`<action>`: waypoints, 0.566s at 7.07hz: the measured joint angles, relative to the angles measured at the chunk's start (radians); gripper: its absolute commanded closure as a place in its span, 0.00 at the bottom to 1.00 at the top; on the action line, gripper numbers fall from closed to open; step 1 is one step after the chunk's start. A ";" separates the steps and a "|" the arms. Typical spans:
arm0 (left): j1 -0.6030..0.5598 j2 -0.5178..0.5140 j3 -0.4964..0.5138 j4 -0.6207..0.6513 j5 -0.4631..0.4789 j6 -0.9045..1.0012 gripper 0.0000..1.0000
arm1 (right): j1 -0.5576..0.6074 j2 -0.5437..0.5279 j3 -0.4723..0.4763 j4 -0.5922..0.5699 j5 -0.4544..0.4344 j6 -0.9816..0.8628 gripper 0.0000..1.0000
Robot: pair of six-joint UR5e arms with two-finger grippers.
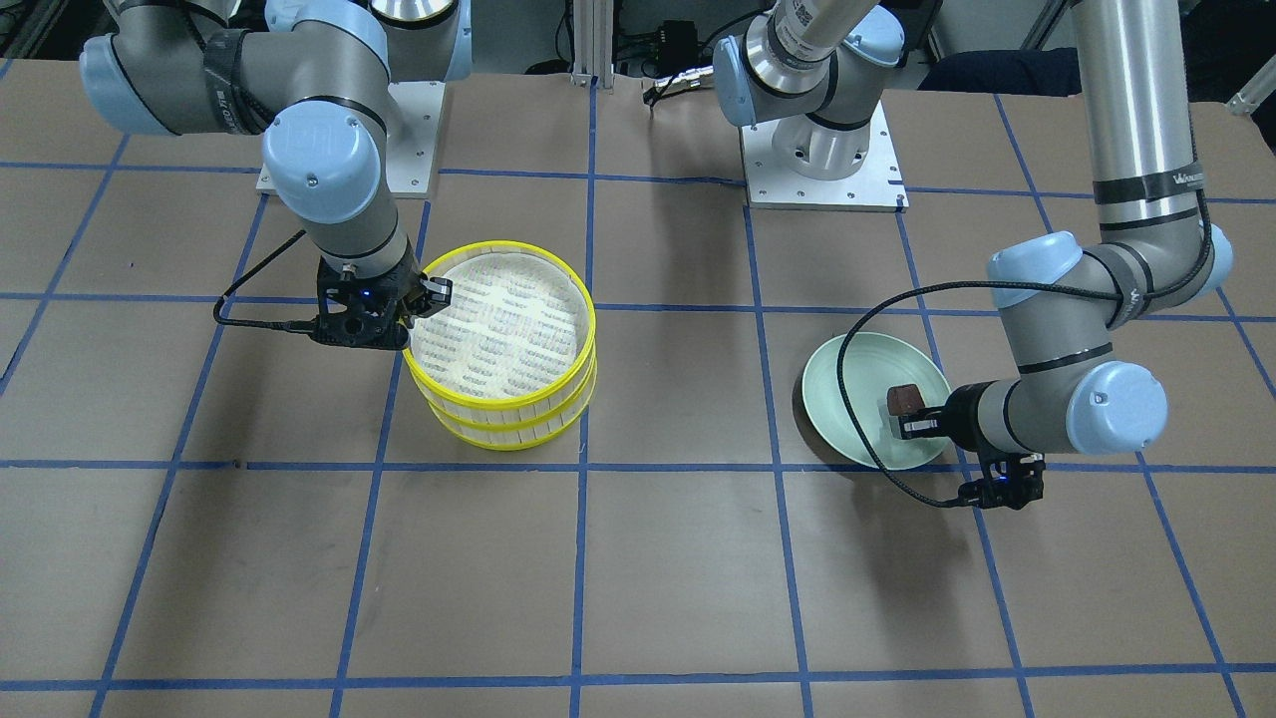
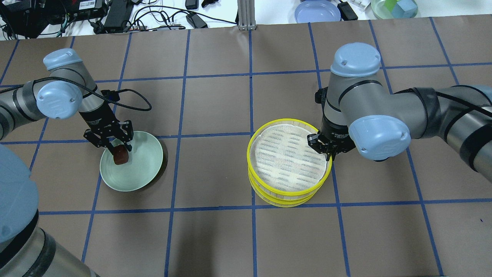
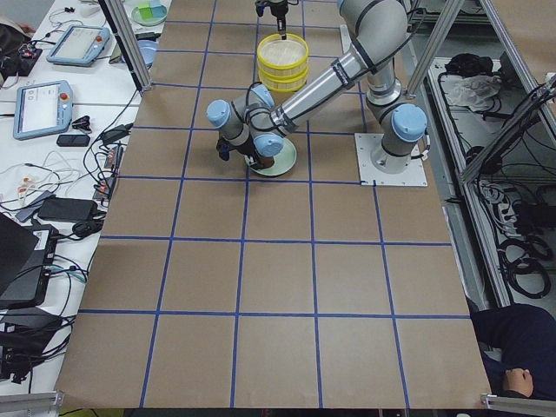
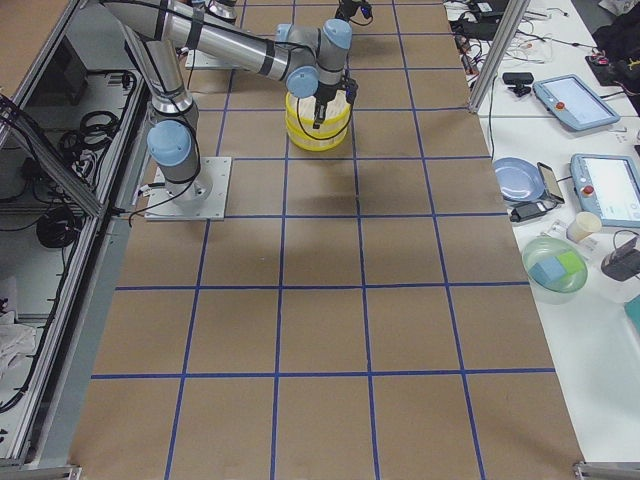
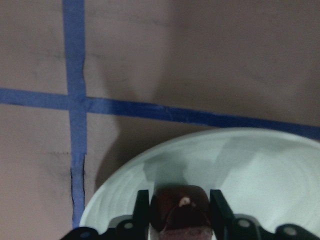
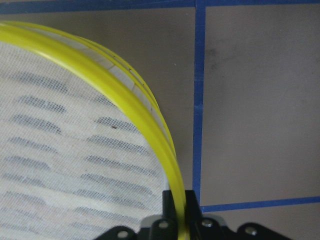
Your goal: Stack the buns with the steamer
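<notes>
The steamer is two yellow-rimmed trays, stacked. The top tray (image 1: pixel 498 324) (image 2: pixel 286 157) sits on the lower tray (image 1: pixel 508 431) (image 2: pixel 284 201), and its white slatted floor is bare. My right gripper (image 1: pixel 419 311) (image 2: pixel 327 149) (image 6: pixel 179 202) is shut on the top tray's yellow rim at its edge. My left gripper (image 1: pixel 905 411) (image 2: pixel 120 151) (image 5: pixel 180 202) is closing on the dark reddish-brown bun (image 1: pixel 904 399) (image 2: pixel 120 157) (image 5: pixel 180 215) just over the pale green plate (image 1: pixel 847 389) (image 2: pixel 142 163) (image 5: pixel 260 170). The cream-white bun is hidden.
The table is brown paper with blue tape lines. The arm bases (image 1: pixel 822 160) stand at the robot's edge. A blue plate (image 2: pixel 317 10) and a bowl of coloured blocks (image 2: pixel 394 7) lie past the far edge, with cables and tablets on a side bench (image 3: pixel 43 104).
</notes>
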 measured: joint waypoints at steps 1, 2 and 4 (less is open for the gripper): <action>-0.002 0.006 0.004 0.000 -0.002 -0.002 1.00 | 0.000 0.001 0.004 0.001 -0.002 0.000 1.00; -0.008 0.019 0.012 -0.001 -0.016 -0.003 1.00 | 0.000 0.001 0.007 0.002 -0.003 0.001 0.95; -0.045 0.071 0.077 -0.043 -0.062 -0.019 1.00 | 0.001 0.003 0.006 0.022 -0.002 0.006 0.01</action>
